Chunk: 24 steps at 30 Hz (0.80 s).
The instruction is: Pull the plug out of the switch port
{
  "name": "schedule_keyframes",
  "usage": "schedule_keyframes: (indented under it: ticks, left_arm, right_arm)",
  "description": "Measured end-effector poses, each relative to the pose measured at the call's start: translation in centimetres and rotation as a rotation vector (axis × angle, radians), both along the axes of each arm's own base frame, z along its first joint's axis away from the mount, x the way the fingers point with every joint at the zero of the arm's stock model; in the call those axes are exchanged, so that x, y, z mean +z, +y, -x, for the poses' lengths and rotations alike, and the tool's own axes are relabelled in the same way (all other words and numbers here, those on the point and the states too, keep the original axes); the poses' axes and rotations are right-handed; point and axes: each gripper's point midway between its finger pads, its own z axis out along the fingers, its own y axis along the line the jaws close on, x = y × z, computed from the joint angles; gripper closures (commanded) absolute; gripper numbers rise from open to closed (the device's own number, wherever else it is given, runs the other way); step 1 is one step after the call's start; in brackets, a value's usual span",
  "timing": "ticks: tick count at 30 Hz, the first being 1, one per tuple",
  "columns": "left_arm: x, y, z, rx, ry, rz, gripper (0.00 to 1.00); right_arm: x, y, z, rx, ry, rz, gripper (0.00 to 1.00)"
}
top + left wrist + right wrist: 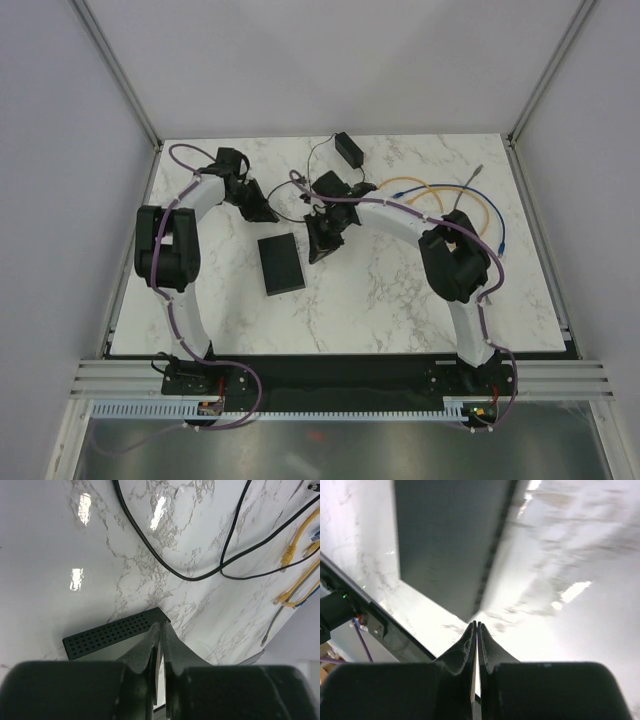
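Marble tabletop (400, 300) bears the flat black switch box (280, 262) centre-left, its switch port hard to make out. Right gripper (476, 625) and left gripper (161, 626) are pinched closed, empty, the right one beside it, the left one just beyond it. Farther off lie coloured cables (440, 195), an adapter (350, 148) and white walls (300, 60)

Bright, even overhead light leaves only faint shadows in the top view, glare patches dot the marble table (45, 610) toward ten and twelve o'clock in the left wrist view, and the right wrist view is blurred, washed out toward four o'clock.
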Motion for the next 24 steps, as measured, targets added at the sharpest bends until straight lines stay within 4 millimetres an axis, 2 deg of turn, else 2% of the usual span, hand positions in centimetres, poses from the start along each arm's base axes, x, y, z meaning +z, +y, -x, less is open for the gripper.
schedule_keyframes:
  ticks: [2,5,9,12,14,19,24]
  left_arm:
    - [-0.1,0.1,0.2,0.005,-0.004,-0.015,0.89]
    - [0.3,1.0,1.6,0.029,-0.004,-0.059,0.89]
    - [3.0,1.7,3.0,0.05,-0.067,-0.082,0.89]
    - [4.3,2.0,3.5,0.057,-0.104,-0.083,0.9]
    - [3.5,2.5,4.0,0.079,-0.084,-0.107,0.92]
    - [-0.4,4.3,6.9,0.164,0.058,-0.188,0.98]
    - [-1.3,5.2,7.5,0.206,0.093,-0.233,0.98]
  right_arm:
    - [0.0,-2.9,-1.3,-0.054,0.002,0.017,0.92]
    - [-0.3,-5.0,-1.9,-0.08,0.0,0.035,0.92]
    - [-1.0,-4.7,-0.6,-0.041,0.008,0.049,0.92]
    - [-1.0,-4.1,0.0,-0.019,0.005,0.044,0.92]
    - [-1.2,-3.9,0.1,-0.012,0.008,0.04,0.92]
    - [-2.8,-3.4,-0.1,-0.006,0.044,0.036,0.92]
    - [-3.8,-2.9,0.2,-0.005,0.092,0.02,0.92]
